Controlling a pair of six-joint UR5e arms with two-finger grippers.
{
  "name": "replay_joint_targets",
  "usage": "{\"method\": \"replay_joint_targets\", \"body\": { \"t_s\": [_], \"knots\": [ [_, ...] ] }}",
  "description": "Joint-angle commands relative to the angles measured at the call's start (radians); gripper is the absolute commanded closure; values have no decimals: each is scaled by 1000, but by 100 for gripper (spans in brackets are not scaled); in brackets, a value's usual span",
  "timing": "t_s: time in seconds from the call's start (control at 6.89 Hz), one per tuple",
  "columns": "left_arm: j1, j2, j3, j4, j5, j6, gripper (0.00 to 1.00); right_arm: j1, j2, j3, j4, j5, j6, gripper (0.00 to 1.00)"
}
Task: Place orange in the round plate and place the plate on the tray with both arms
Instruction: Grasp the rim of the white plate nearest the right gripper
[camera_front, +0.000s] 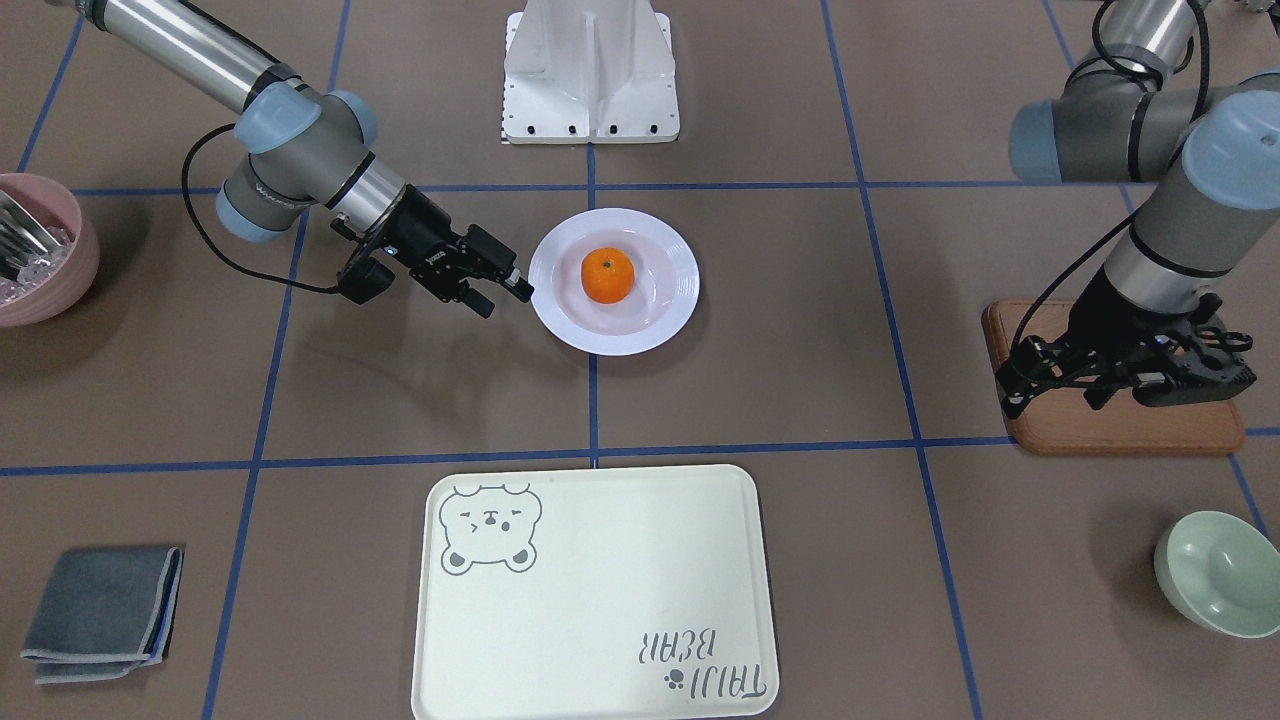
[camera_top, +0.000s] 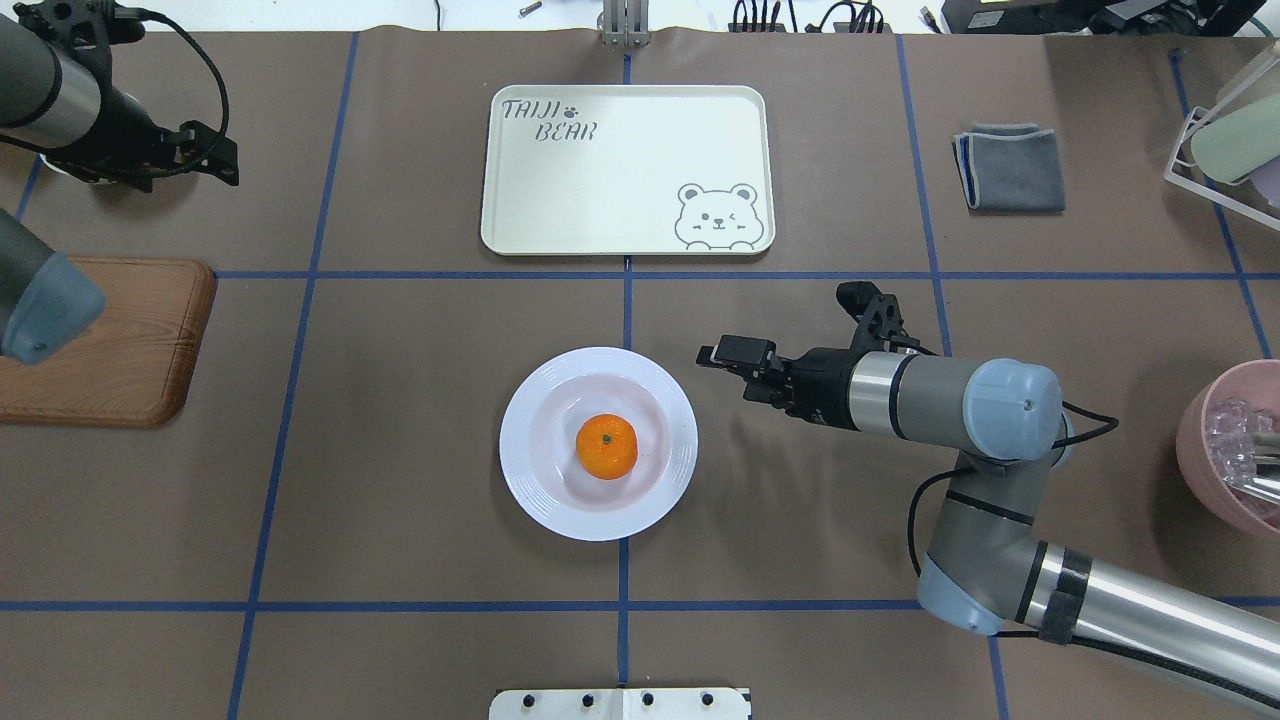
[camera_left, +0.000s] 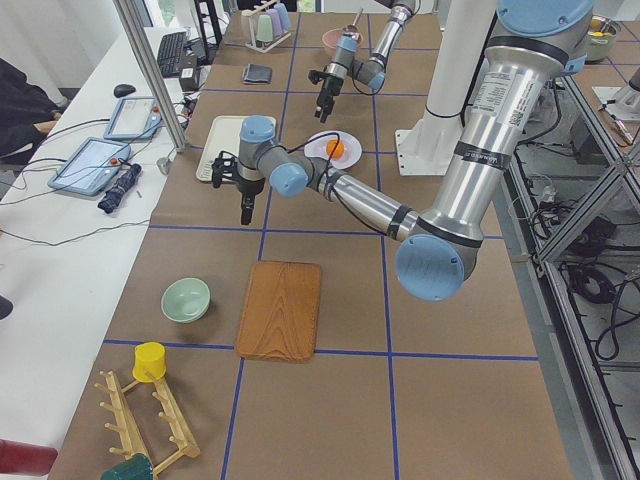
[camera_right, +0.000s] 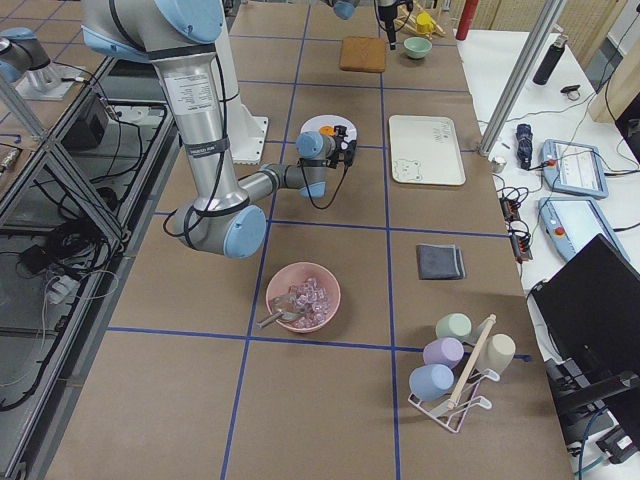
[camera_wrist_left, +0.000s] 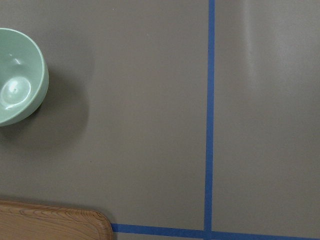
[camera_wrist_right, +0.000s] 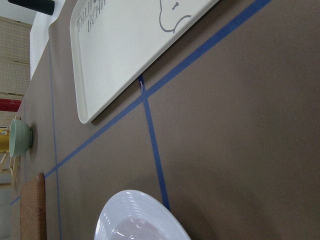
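Observation:
The orange (camera_front: 608, 275) (camera_top: 606, 446) lies in the sunken centre of the white round plate (camera_front: 640, 335) (camera_top: 530, 480) at mid-table. My right gripper (camera_front: 505, 297) (camera_top: 725, 372) hangs just beside the plate's rim, tilted toward it, open and holding nothing. The plate's edge (camera_wrist_right: 135, 215) fills the bottom of the right wrist view. Beyond a blue tape line the cream bear tray (camera_front: 600, 600) (camera_top: 620, 170) lies bare. My left gripper (camera_front: 1120, 385) (camera_top: 205, 155) is far off, above the wooden board's edge, and looks open and empty.
A wooden board (camera_front: 1120, 430) (camera_top: 110, 360) and a pale green bowl (camera_front: 1220, 572) (camera_wrist_left: 15, 75) sit on the left arm's side. A pink bowl (camera_front: 40, 260) and a folded grey cloth (camera_front: 100, 610) are on the right arm's side. The white robot base (camera_front: 590, 70) stands behind the plate.

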Motion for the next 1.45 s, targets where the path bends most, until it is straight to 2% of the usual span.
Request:
{"method": "replay_joint_targets", "body": {
  "t_s": [0.0, 0.87, 1.31],
  "knots": [
    [-2, -1, 15, -5, 3, 6, 1, -28, 4, -10, 18, -17, 14, 0],
    [-5, 9, 21, -5, 7, 43, 1, -67, 35, -48, 16, -20, 17, 0],
    [-5, 22, 21, -5, 7, 44, 1, -99, 49, -59, 16, -62, 18, 0]
  ]
}}
